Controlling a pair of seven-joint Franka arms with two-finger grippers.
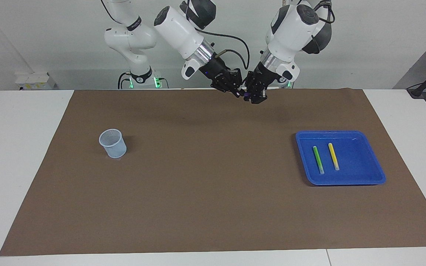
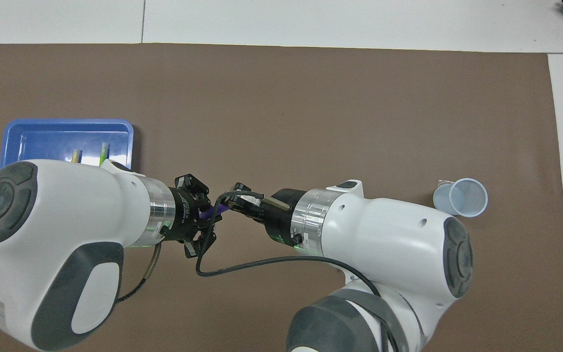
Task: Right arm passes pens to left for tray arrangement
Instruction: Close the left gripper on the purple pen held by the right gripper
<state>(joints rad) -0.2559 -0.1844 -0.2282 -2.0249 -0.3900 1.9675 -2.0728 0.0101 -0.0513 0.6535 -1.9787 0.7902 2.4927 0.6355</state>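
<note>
My right gripper and my left gripper meet tip to tip in the air over the middle of the brown mat. A purple pen spans the gap between them. In the overhead view the pen runs from the right gripper, which is shut on one end, into the left gripper. The green pen and the yellow pen lie side by side in the blue tray toward the left arm's end. The left arm hides most of them in the overhead view.
A small pale blue mesh cup stands upright on the brown mat toward the right arm's end. White table surface borders the mat on three sides.
</note>
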